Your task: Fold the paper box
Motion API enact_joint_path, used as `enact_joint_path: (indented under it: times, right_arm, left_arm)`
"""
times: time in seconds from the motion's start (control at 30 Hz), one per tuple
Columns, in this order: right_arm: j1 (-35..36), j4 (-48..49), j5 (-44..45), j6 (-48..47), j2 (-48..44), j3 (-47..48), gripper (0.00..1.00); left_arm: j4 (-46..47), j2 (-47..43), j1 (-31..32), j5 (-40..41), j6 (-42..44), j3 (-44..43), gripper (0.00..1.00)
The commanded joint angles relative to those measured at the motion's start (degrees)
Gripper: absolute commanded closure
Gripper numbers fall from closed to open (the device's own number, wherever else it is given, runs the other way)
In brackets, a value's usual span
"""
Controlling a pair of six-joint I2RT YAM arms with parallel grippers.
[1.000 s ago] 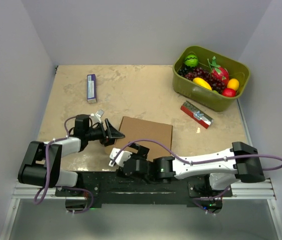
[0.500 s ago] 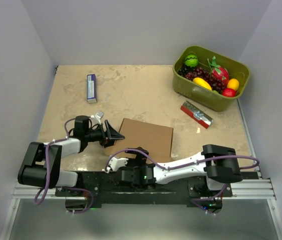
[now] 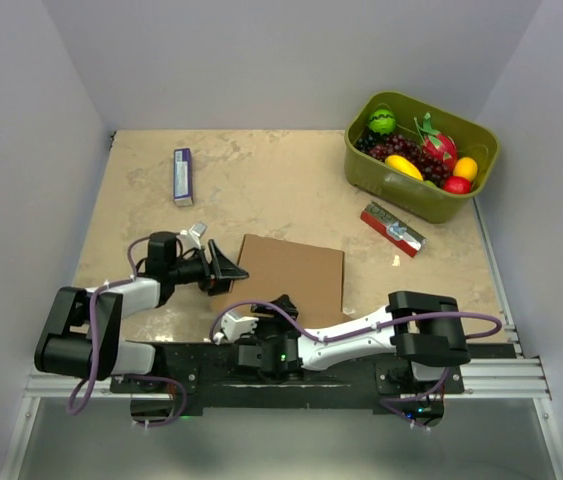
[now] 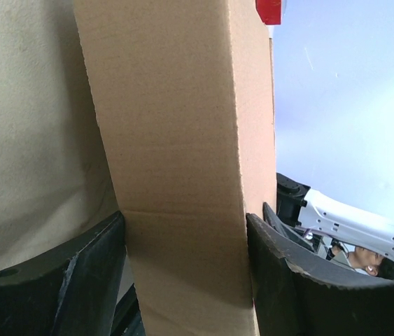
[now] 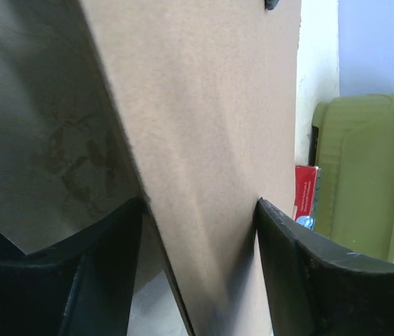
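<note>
Your right hand (image 5: 198, 210) has drawn back toward the bases (image 3: 291, 385) and closed on the near edge of the box (image 3: 296, 270), fingers (image 5: 301, 280) against both faces. Your left hand (image 4: 186, 220) clamps the left wall, probably bracing it so a flap can be worked. The box is held up off the table (image 3: 291, 180), just ahead of the bases.
</note>
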State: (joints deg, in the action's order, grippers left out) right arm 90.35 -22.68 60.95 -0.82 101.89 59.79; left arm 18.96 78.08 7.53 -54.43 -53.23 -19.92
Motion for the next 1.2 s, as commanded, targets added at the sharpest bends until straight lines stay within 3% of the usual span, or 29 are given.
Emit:
enact_joint_path:
  times: [0.0, 0.07, 0.1, 0.13, 0.2, 0.3, 0.43, 0.6, 0.7, 0.83, 1.17]
  right_arm:
    - [-0.9, 0.8, 2.7, 1.7, -1.4, 0.4, 0.46]
    - [-1.1, 0.4, 1.5, 1.5, -2.7, 0.4, 0.49]
    - [-1.3, 0.3, 1.0, 1.5, -3.4, 0.5, 0.51]
    - [-1.5, 0.0, 0.4, 1.4, -3.9, 0.6, 0.52]
    - [-2.3, -1.5, -2.0, 1.6, -6.0, 1.2, 0.53]
    - [-4.9, -3.8, -7.9, 1.9, -9.8, 2.4, 0.54]
    - [-9.0, -7.6, -14.9, 1.2, -14.9, 5.2, 0.55]
    - [-16.9, -10.9, -30.8, -4.2, -18.5, 10.0, 0.54]
    - [-20.9, -14.0, -36.0, -6.4, -17.0, 15.3, 0.54]
    - [-24.7, -18.4, -45.6, -8.7, -12.9, 22.8, 0.55]
    - [-34.4, -31.2, -59.6, -13.6, 0.5, 39.7, 0.57]
  left_arm:
    - [1.8, -2.2, -0.4, -4.5, -2.2, -0.1, 0.56]
    - [2.1, -2.8, -0.7, -4.7, -2.0, -0.4, 0.50]
    - [2.0, -3.2, -0.9, -4.6, -1.5, -0.6, 0.38]
    - [0.4, -4.1, -1.5, -4.5, -0.8, -1.5, 0.33]
    - [-3.0, -5.2, -2.6, -3.1, 4.0, -3.4, 0.23]
    - [-13.1, -8.6, -4.4, 1.9, 14.2, -8.1, 0.16]
    - [-24.4, -14.7, -6.9, 10.8, 24.0, -11.5, 0.12]
    - [-25.4, -22.7, -11.4, 22.1, 27.7, -13.6, 0.07]
    - [-25.0, -28.6, -11.7, 28.9, 29.9, -13.7, 0.04]
    - [-26.4, -31.5, -11.7, 31.2, 32.9, -14.5, 0.04]
    - [-26.8, -35.4, -11.7, 33.8, 35.9, -14.1, 0.04]
